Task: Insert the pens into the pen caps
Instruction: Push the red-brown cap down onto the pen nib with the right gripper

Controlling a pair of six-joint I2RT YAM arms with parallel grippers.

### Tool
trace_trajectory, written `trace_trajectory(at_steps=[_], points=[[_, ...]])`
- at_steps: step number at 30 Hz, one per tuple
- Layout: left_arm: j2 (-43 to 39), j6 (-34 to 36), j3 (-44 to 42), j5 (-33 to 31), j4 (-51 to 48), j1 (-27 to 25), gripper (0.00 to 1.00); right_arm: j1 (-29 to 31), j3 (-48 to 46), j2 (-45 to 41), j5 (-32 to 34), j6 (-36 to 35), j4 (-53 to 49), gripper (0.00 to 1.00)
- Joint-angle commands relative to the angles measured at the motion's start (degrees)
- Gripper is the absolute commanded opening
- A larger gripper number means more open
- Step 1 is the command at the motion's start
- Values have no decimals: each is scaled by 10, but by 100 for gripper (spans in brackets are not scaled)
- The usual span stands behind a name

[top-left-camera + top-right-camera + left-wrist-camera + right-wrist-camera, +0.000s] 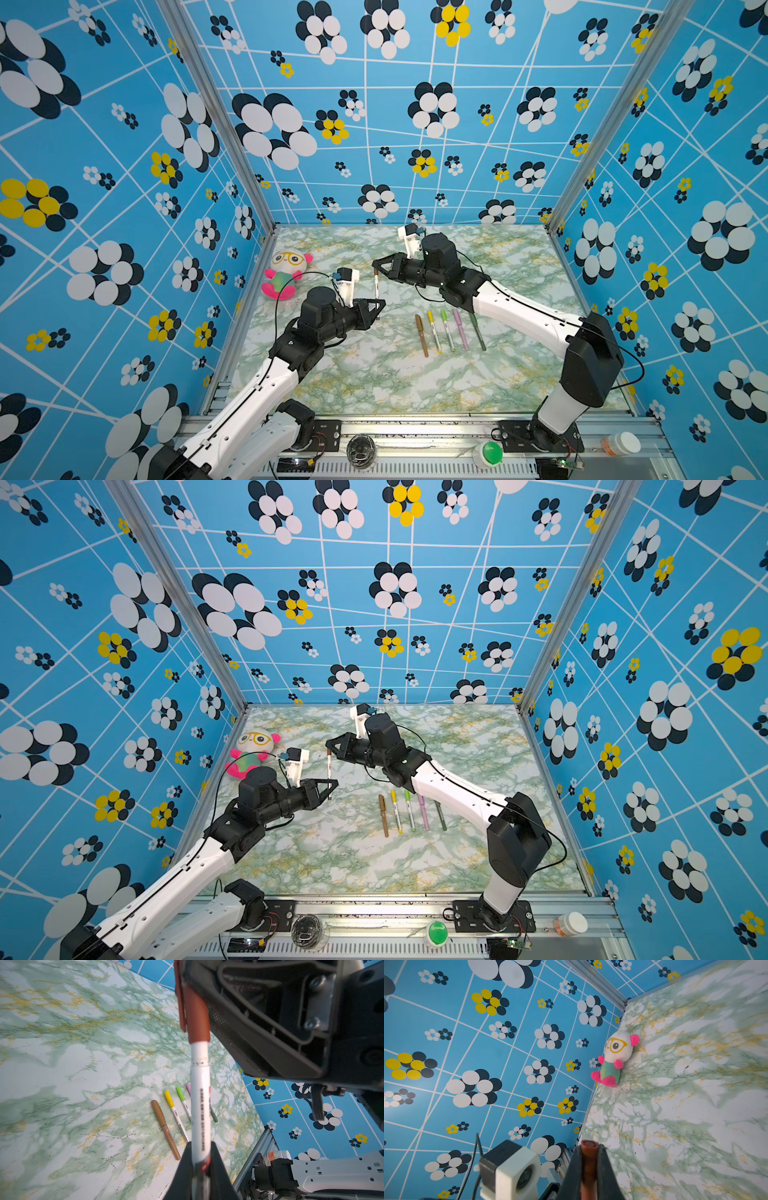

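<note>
A white-barrelled pen [377, 293] [329, 773] is held at a shallow slant above the table between both arms. My left gripper [379, 308] [200, 1159] is shut on its lower end. A brown pen cap [197, 1022] [588, 1159] sits over the pen's upper end, and my right gripper [375, 266] [588, 1147] is shut on that cap. Five other pens lie side by side on the marble table [374, 374]: tan [422, 334], yellow-capped [434, 331], light-green-capped [447, 329], pink [461, 328] and dark green [478, 331].
A plush panda [284, 274] [614, 1057] lies at the table's far left, by the blue wall. On the front rail stand a green button [490, 453], a white jar [621, 444] and a round glass object [360, 449].
</note>
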Motion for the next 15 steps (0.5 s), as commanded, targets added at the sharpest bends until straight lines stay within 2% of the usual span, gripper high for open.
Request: trace_trajectory(at_steps=[1, 7, 11, 15], points=[[9, 68, 62, -24, 49, 2, 0, 21, -13, 4, -65, -18, -61, 0], [13, 152, 110, -64, -3, 7, 0, 24, -18, 14, -110, -56, -108, 0], [20, 163, 123, -79, 1, 18, 0, 26, -33, 21, -138, -55, -112, 0], [30, 161, 135, -95, 26, 28, 0, 29, -50, 28, -128, -45, -131, 0]])
